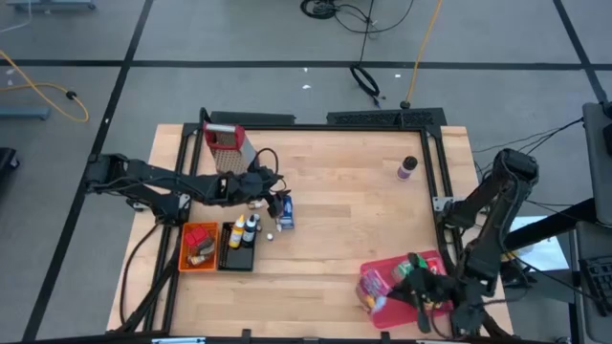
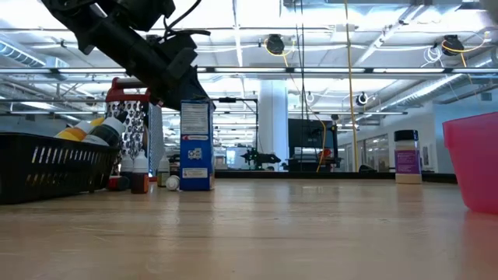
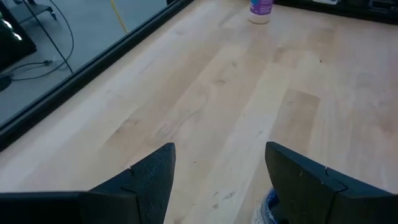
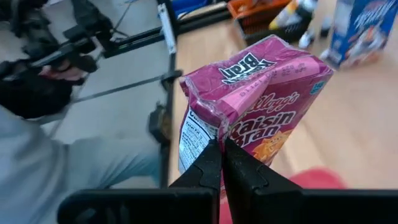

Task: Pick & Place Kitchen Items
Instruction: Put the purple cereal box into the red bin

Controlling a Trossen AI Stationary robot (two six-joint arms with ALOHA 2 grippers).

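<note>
While the left gripper [image 1: 274, 196] hangs wide over the blue carton [image 2: 195, 145] mid-desk, a skewed descent could tip it; right gripper [image 4: 222, 163] pinches the pink carton [image 4: 261, 112] by a thin edge, near right—may slip.

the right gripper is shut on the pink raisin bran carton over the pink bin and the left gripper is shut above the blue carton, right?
Not quite: the left gripper is open, as the left wrist view shows. The right gripper is shut on the pink raisin bran carton over the pink bin, and the left is above the blue carton.

Carton [image 1: 284, 212] right of baskets [image 1: 216, 247]; grater [image 1: 227, 143] behind.
</note>
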